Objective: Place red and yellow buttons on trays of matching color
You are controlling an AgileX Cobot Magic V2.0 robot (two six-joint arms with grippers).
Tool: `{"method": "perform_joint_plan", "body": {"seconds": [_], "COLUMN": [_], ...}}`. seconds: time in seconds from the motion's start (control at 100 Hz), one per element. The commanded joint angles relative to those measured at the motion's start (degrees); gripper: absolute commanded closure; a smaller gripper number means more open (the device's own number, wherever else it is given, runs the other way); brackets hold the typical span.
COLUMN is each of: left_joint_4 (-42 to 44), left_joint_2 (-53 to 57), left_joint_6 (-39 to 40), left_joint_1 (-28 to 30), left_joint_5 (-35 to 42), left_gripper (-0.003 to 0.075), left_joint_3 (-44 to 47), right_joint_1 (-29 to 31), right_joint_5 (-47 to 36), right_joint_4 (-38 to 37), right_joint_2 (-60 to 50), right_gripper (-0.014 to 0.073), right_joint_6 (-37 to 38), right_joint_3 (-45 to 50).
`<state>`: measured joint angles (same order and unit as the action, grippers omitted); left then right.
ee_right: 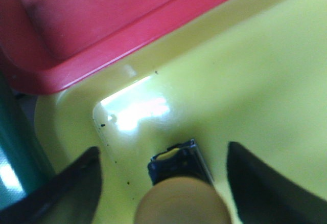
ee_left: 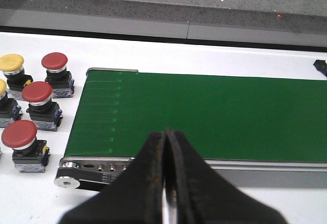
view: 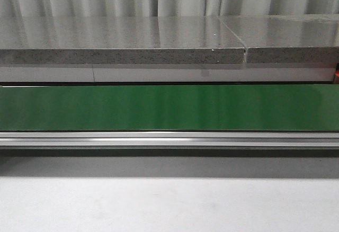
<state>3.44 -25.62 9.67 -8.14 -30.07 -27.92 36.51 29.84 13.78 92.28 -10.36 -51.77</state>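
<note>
In the right wrist view, a yellow button (ee_right: 181, 198) is being seen standing inside the yellow tray (ee_right: 265, 75), near one of its rounded inner corners. The right claw (ee_right: 163, 183) is being held wide, its two dark fingers (ee_right: 76, 188) standing on either side of the button and well apart from it, so nothing is being gripped. The red tray (ee_right: 102, 24) is lying just beside the yellow tray, rim against rim, and partly overlapping it in this view.

In the left wrist view, the left claw (ee_left: 164, 173) is being held narrow, its fingertips pressed together with nothing between them, above the near rail of the green conveyor belt (ee_left: 214, 116). Off the end of the belt, on the white bench (ee_left: 204, 60), red buttons (ee_left: 38, 93) and yellow buttons (ee_left: 12, 63) are standing upright in a cluster, well apart from this claw.

In the front view, only the belt, its rail and the grey ledge (view: 122, 41) behind are being shown.
</note>
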Motion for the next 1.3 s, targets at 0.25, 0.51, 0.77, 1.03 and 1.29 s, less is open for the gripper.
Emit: {"method": "perform_joint_plan", "body": {"seconds": [0.25,0.51,0.77,1.03,1.29], "left_joint_4": [-0.3,-0.3,-0.3,-0.3,-0.3], "left_joint_2": [-0.2,-0.2,-0.2,-0.2,-0.2], "left_joint_6": [0.4,0.4,0.4,0.4,0.4], "left_joint_1": [-0.5,-0.5,-0.5,-0.5,-0.5], "left_joint_5": [4.0,4.0,4.0,4.0,4.0], "left_gripper": [0.0739,0.0739,0.0739,0.0739,0.0739], "left_joint_3": [-1.6,-1.6,-1.6,-1.6,-1.6], "right_joint_1": [0.2,-3.2,-15.2,-26.6,-30.1], "right_joint_5": [0.3,-3.1,-3.2,-2.3,-1.9], "right_joint_4": [1.6,2.8,2.8,2.7,2.3], "right_joint_2": [-2.9,-11.9,-23.9,-35.3,-47.3], "right_gripper": [-0.0036,-0.0032,-0.0032,-0.0032,0.0012], "right_joint_6": [-0.6,-1.8,-6.0,-8.3,-8.7], "right_joint_3": [-5.0,-5.7,-5.6,-0.6,10.2]}}
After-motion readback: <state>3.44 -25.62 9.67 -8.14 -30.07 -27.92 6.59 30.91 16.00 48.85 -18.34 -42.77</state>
